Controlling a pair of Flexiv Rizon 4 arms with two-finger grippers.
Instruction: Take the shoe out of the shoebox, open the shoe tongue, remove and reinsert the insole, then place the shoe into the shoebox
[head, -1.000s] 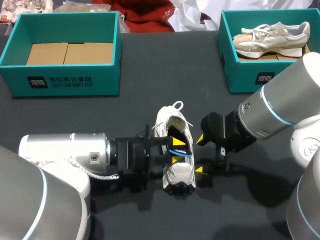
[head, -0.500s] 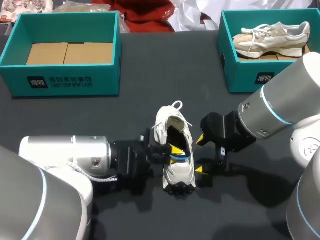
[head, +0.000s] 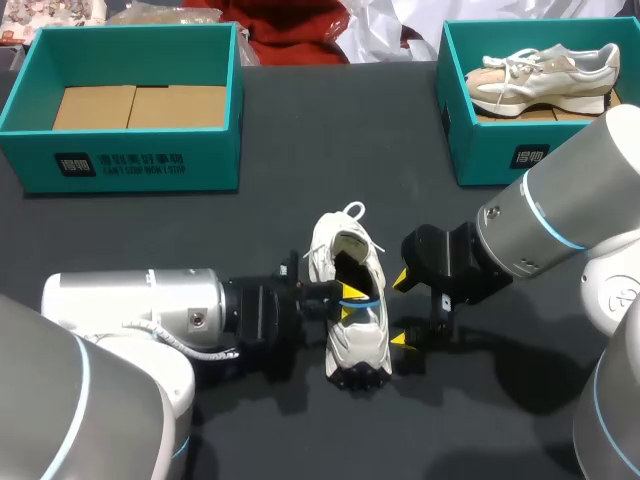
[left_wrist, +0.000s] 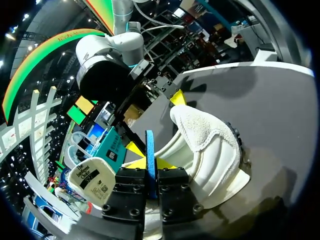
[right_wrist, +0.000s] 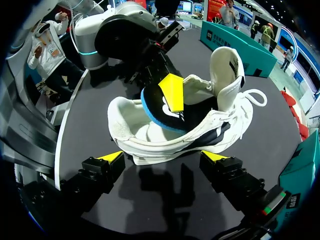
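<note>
Shoe (head: 352, 330) sits mid-table, likely light and floppy; left gripper (head: 350, 303) pinches its thin, bendy insole (right_wrist: 156, 116); right gripper (head: 400, 308), spread wide at its 3 o'clock, could steady the firmer sole (right_wrist: 165, 150).

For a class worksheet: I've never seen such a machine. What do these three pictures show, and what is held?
This is a robot with two arms, each ending in a two-fingered hand with yellow tips. One picture looks down from above; the two round ones come from a camera on each wrist. On the dark table lies a white sneaker. Farther back are two teal shoeboxes: the left shoebox has no shoe in it, the right shoebox holds a second sneaker. The left hand pinches the blue insole, standing partly out of the sneaker. The right hand is open, both fingers beside the right side of the sneaker.
</note>
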